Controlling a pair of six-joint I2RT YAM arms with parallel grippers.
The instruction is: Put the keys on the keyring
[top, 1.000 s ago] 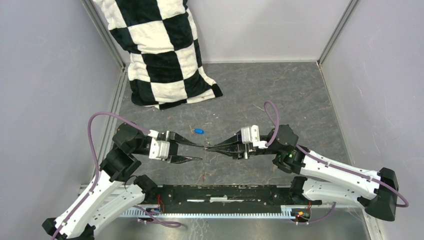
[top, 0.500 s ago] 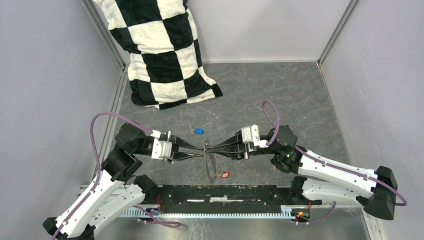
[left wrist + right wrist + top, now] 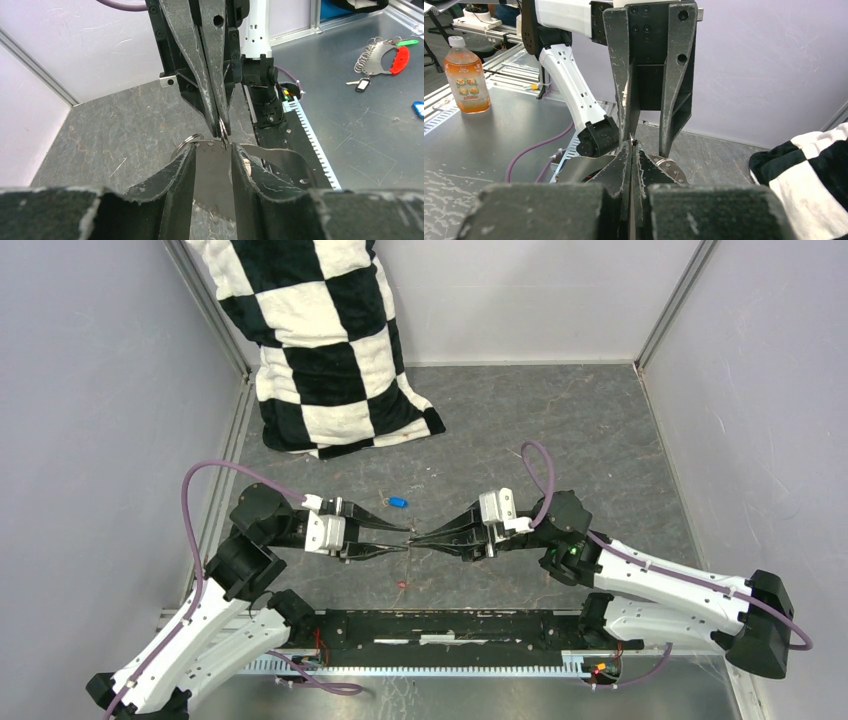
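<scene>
Half a second ago the keyring hung in plain sight below the meeting fingertips in the top view, with the red key out to its right. Now the red key [image 3: 403,585] sits further left, nearest the arm bases, and the top view does not show whether it hangs or lies on the tabletop [image 3: 560,440]. Just beyond it the two arms meet tip to tip. The left gripper [image 3: 404,541] has drawn in to a narrow gap since a second ago. In the left wrist view the keyring [image 3: 280,159] shows as flat grey metal in that gap and curving out to the right, but whether the fingers clamp it cannot be told. The right gripper [image 3: 418,536] is pinched almost closed on a sliver of bright metal at the keyring's edge. Beyond the fingertips the blue key [image 3: 398,502] lies alone on the tabletop. Farthest back, a black-and-white checkered cushion [image 3: 320,350] leans in the left corner.
</scene>
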